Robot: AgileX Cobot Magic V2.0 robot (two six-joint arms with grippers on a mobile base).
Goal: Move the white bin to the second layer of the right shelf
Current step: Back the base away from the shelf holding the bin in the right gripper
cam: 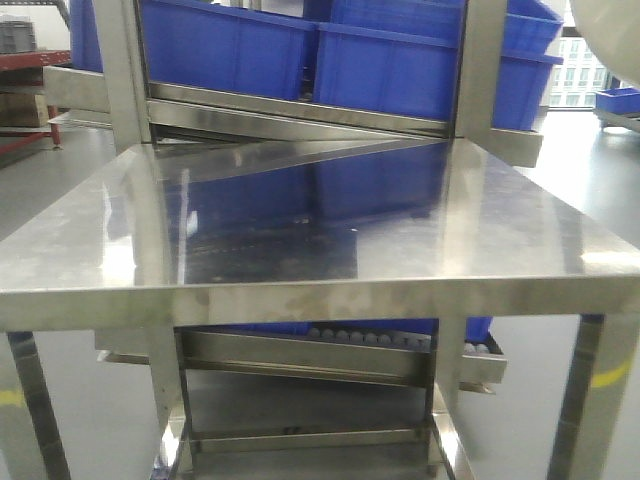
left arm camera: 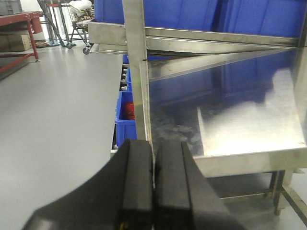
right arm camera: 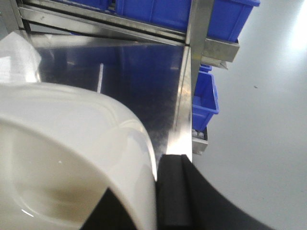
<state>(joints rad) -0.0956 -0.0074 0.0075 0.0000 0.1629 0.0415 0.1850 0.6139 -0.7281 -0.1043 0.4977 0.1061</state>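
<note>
Left gripper (left arm camera: 153, 191): my fingers were pressed flat together with nothing between them. It hung off the near left corner of the steel tabletop (left arm camera: 249, 124), out of the way, since this carry needed only one arm.
Steel tabletop: it was bare in the front view, and I held nothing down on it.
Blue crates (cam: 230, 45): these sat in a row on the sloped rack level behind the tabletop and filled that level from side to side, so I judged there was no free place there.
Rack level with rollers (cam: 345, 338): this showed below the tabletop with a flat steel bar in front and a blue crate behind. I judged it might be the right shelf second layer, but I could not tell for sure.
Right gripper (right arm camera: 151, 201): it was clamped on the rim of the white bin (right arm camera: 72, 143). One black finger (right arm camera: 175, 191) lay against the outer wall, and the other was largely hidden inside. Pinching the wall made sense, as the tub has no handles.
White bin: it was in the air over the right part of the tabletop, mouth toward my wrist camera, empty, and touching no shelf.
Right upright post (right arm camera: 184, 96): it stood just beyond the bin, and I judged it the thing to clear.
Progress: the bin was lifted but not yet placed.
</note>
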